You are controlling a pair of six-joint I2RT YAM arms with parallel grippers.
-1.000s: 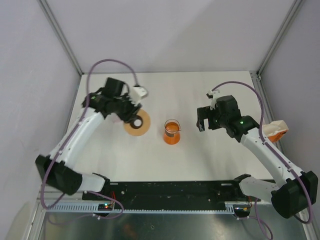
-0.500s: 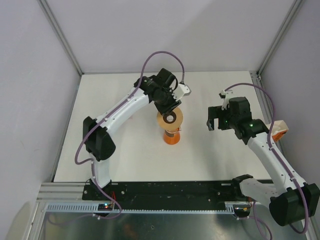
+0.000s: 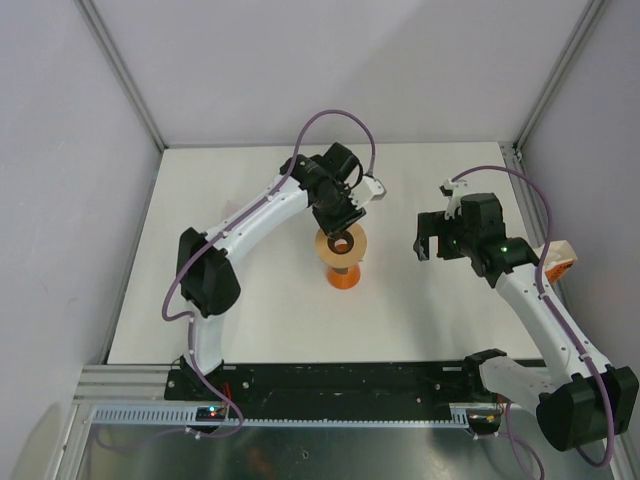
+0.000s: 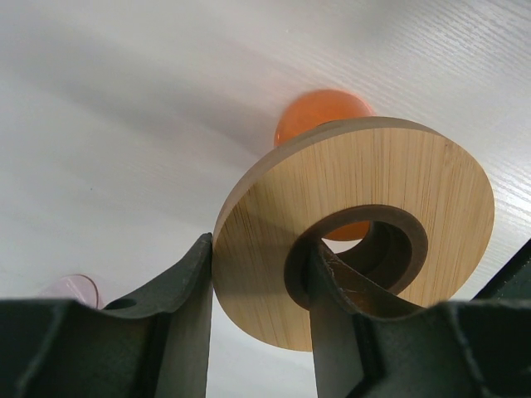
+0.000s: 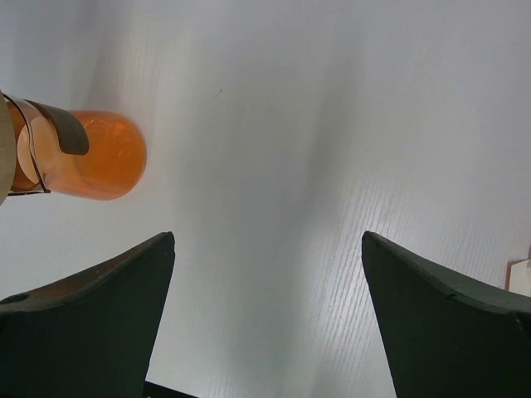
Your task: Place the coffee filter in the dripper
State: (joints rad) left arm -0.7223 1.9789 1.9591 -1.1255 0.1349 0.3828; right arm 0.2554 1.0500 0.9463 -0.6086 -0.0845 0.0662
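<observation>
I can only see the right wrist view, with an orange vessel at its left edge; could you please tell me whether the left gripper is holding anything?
Observer: Yes, the left gripper is shut on a wooden ring, with one finger through its hole and the other on its outer edge.
Operator: Thank you. Where is that ring relative to the dripper?
Observer: In the top view it hangs directly over the dripper, hiding its rim. Whether they touch I cannot tell.

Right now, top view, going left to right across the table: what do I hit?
wooden ring → right hand → white-and-orange packet. The dripper sits under the ring, so it is left out of the order.
</observation>
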